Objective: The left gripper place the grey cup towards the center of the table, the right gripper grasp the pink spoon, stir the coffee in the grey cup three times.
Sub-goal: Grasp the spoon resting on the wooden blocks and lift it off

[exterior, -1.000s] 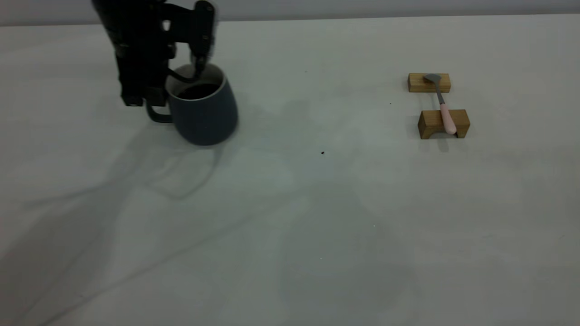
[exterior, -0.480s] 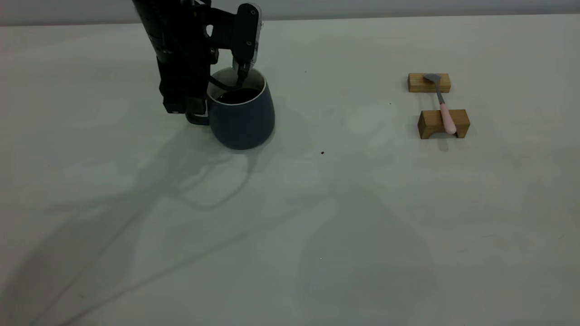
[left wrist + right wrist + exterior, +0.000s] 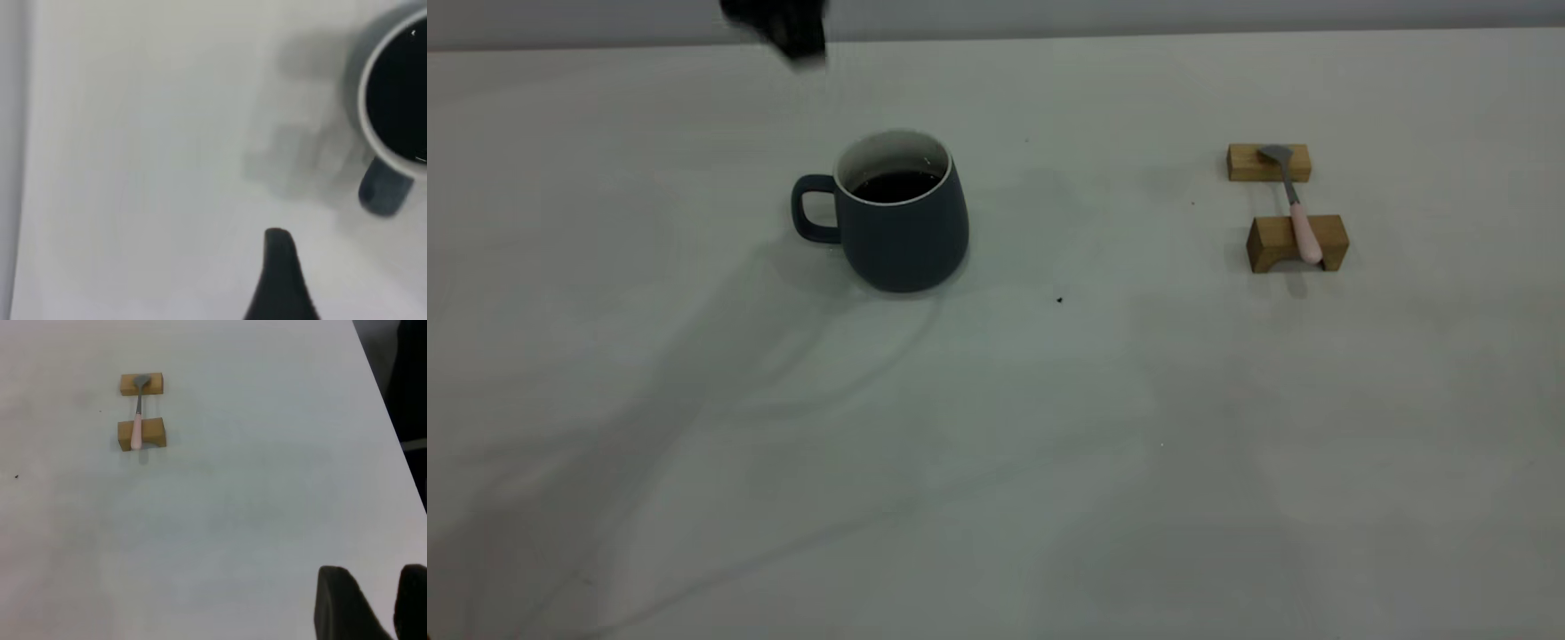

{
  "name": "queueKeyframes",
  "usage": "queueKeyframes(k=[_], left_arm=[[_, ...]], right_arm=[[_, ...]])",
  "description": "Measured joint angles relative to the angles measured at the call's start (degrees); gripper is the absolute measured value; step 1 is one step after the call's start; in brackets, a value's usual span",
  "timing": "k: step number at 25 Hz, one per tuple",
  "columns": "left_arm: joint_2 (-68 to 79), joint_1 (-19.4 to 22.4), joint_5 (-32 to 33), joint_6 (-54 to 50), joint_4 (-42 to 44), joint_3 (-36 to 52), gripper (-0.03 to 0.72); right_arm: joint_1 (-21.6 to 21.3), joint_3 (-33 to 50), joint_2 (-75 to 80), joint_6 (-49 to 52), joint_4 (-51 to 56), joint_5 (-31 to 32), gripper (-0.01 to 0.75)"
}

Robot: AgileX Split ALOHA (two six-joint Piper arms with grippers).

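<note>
The grey cup stands upright on the table left of centre, its handle to the left, with dark coffee inside. My left gripper hangs high behind it, apart from the cup and open. Its wrist view shows one finger, with the cup and coffee off to the side. The pink spoon lies across two wooden blocks at the right. My right gripper is far from the spoon, with a narrow gap between its fingertips and nothing held.
The spoon's bowl rests on the far tan block and its pink handle on the near arched block. A small dark speck lies between cup and blocks. The right wrist view shows the table's edge.
The left gripper carried the cup to the right, let it go and rose up and away to the back. The cup now stands alone. The spoon has not moved.
</note>
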Motion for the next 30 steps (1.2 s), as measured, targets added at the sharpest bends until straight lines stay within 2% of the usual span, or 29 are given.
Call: queueKeyframes(k=[7,11,17,24,27,30], left_arm=[[-14.56,0.0,20.38,-24.98,0.0,0.0,0.473],[-20.83,0.06,30.67,-33.27,0.43,0.0,0.42],[-32.22,0.06,30.67,-38.74,0.87,4.41,0.368],[-56.9,0.73,30.67,-43.78,-0.33,22.46,0.355],[-69.42,4.73,30.67,-44.12,-4.25,32.51,0.355],[-81.74,11.35,30.4,-42.92,-6.2,41.88,0.355]], right_arm=[[0.0,0.0,-0.07,0.0,0.0,0.0,0.237],[0.0,0.0,-0.07,0.0,0.0,0.0,0.237],[0.0,0.0,-0.07,0.0,0.0,0.0,0.237],[0.0,0.0,-0.07,0.0,0.0,0.0,0.237],[0.0,0.0,-0.07,0.0,0.0,0.0,0.237],[0.0,0.0,-0.07,0.0,0.0,0.0,0.237]])
